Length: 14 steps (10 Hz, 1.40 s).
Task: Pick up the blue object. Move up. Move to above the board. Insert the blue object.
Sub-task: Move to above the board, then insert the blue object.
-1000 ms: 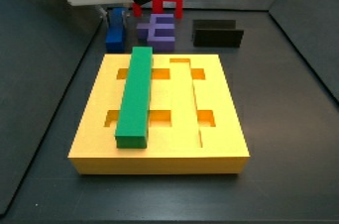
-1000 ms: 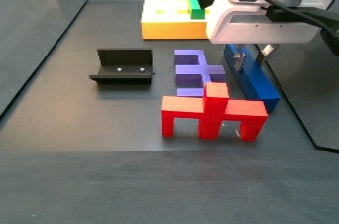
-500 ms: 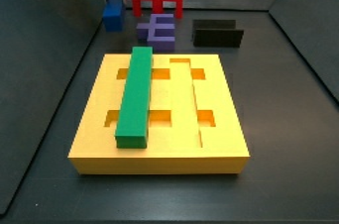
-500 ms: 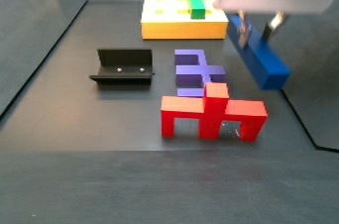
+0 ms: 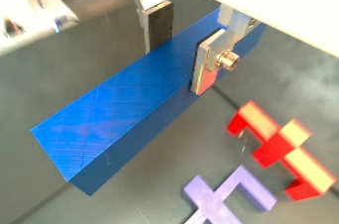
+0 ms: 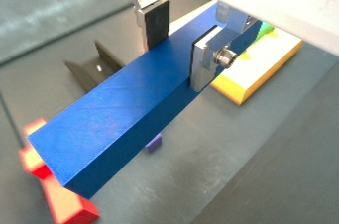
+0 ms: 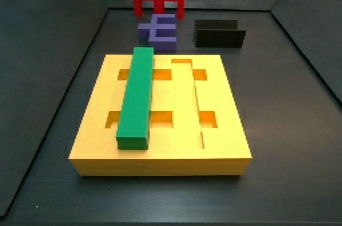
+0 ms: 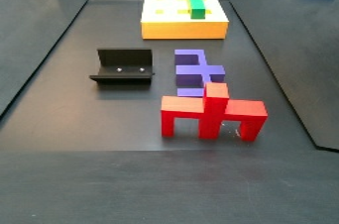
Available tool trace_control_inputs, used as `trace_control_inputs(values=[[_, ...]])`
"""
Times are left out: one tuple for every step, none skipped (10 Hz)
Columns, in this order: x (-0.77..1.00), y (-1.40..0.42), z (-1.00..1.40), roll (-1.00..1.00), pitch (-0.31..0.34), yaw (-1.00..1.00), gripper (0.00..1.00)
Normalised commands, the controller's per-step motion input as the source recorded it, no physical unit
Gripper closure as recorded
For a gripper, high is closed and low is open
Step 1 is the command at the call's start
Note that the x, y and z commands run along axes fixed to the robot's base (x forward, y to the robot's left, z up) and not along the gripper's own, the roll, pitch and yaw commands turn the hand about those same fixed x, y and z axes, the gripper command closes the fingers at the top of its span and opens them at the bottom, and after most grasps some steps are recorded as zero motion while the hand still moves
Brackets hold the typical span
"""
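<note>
Gripper (image 5: 185, 40) clamped on blue object (image 5: 133, 104), green bar (image 7: 135, 95) lying in board (image 7: 221, 140)

The gripper (image 5: 185, 38) and most of the blue object (image 5: 139, 99) lie outside both side views. In a wrist view, the bar hides part of the board (image 6: 259, 62).

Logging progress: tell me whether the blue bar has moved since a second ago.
Yes. The gripper lifted the blue object upward, away from the purple block, out of one side view and mostly out of the other.

A robot test bench in a lab: dark grey walled enclosure floor (image 8: 79, 159) holding a yellow slotted board (image 7: 167, 110), coloured plastic blocks, a black fixture (image 8: 122, 67); the gripper (image 5: 185, 42) clamps a blue object (image 5: 126, 104) aloft.
</note>
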Motion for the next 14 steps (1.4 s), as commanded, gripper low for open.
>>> trace_control_inputs(values=[[0.01,0.00,0.47,0.01,0.066,0.00,1.00],[0.03,0.01,0.23,0.01,0.046,0.01,1.00],[0.73,-1.40,0.22,0.06,0.439,-0.47,1.00],[0.72,-1.40,0.20,0.05,0.450,-0.47,1.00],[0.77,-1.40,0.20,0.06,0.458,-0.19,1.00],[0.81,-1.40,0.20,-0.02,0.394,-0.09,1.00],[0.80,-1.40,0.21,0.00,0.298,-0.05,1.00],[0.79,-1.40,0.21,0.01,0.185,-0.01,1.00],[0.81,-1.40,0.22,0.00,0.149,0.00,1.00],[0.84,-1.40,0.22,0.01,0.143,0.00,1.00],[0.55,-0.83,0.14,0.04,0.165,0.01,1.00],[0.41,-0.57,0.10,0.07,0.172,0.01,1.00],[0.17,-0.22,0.06,0.04,0.102,0.01,1.00],[0.00,0.00,0.00,0.00,0.000,0.00,1.00]])
